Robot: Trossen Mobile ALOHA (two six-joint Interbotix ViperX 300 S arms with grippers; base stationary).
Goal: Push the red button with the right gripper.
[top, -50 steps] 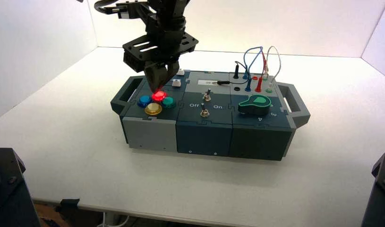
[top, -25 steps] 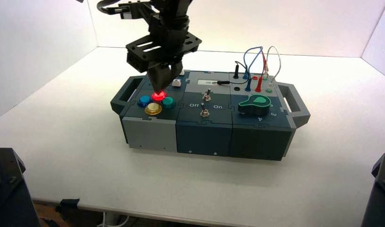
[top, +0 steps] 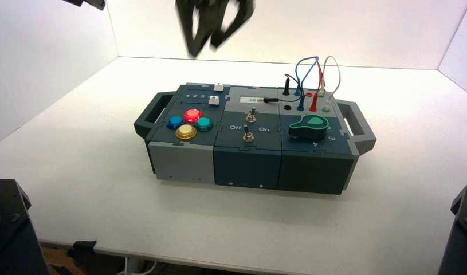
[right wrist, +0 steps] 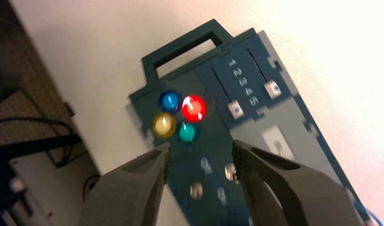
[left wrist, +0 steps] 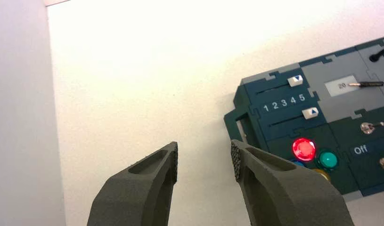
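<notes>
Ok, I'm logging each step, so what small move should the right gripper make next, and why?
Probably just draw back to rest: the black two-fingered right gripper hangs open above the box's far side, clear of the glossy round red button, which glows, suggesting the push has registered.

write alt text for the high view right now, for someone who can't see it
The right arm's open claw hangs above the far side of a dark button box, clear of the glowing red button. Around that button sit blue, yellow and green ones.
</notes>
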